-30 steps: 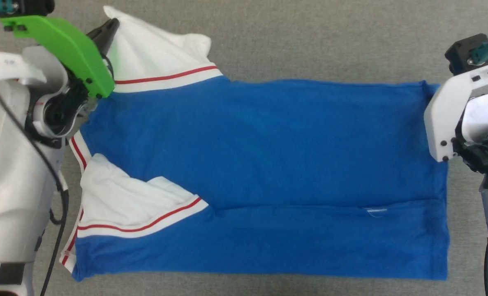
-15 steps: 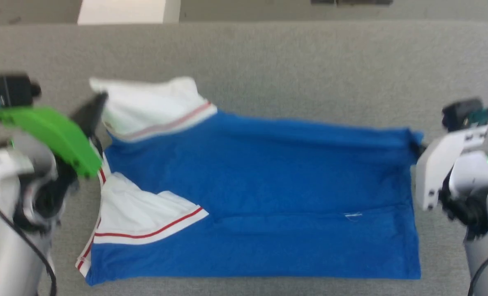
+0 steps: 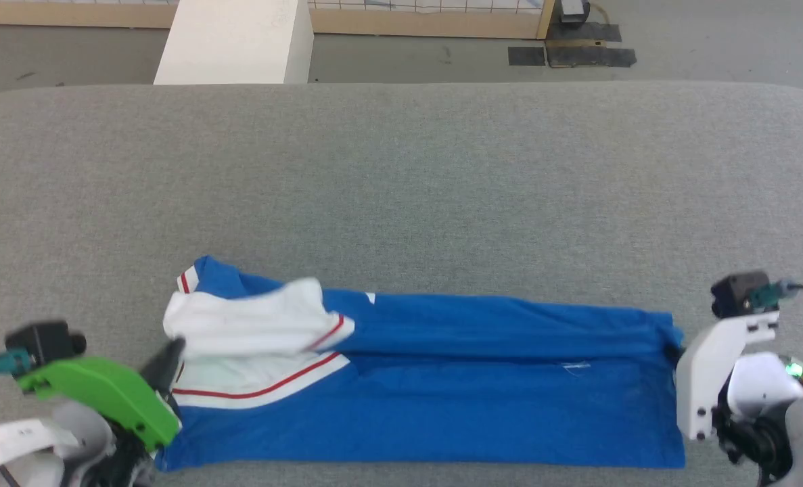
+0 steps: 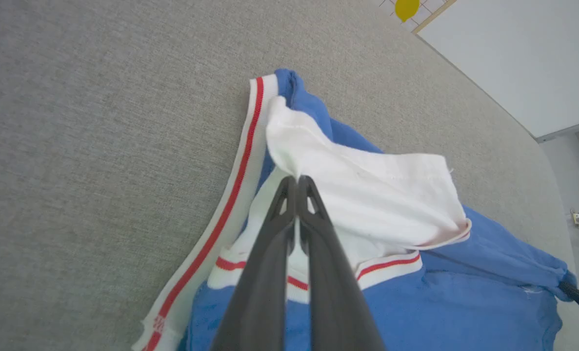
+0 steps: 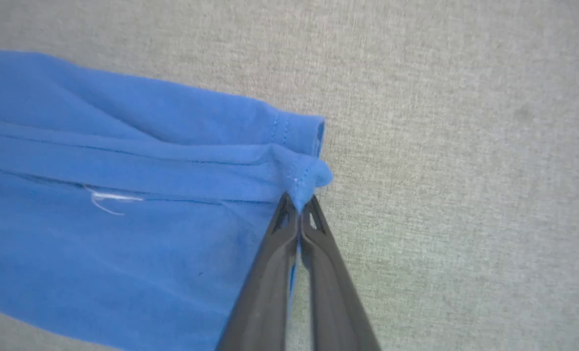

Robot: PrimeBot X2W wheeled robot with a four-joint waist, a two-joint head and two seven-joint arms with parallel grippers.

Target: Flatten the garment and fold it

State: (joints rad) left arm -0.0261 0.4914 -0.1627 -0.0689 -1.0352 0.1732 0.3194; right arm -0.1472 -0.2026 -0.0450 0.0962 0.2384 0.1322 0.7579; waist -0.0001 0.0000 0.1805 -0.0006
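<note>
The garment [image 3: 455, 406] hugs the table's [image 3: 401, 176] near edge. The left tool [image 4: 297, 180] clamps its sleeve [image 4: 367, 195], the right tool [image 5: 299, 204] its hem [image 5: 301, 180].

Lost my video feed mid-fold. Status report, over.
Left gripper shut on white sleeve. Right gripper shut on hem corner. Garment folded lengthwise. Nothing in the way.

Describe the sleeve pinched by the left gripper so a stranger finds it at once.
On the wide grey table, a blue garment lies folded into a long band near the front edge. At its left end, the sleeve is the farther white flap, caught at its corner by the shut left gripper. Unlike the flat sleeve nearer the robot, it stands raised and crumpled.
</note>
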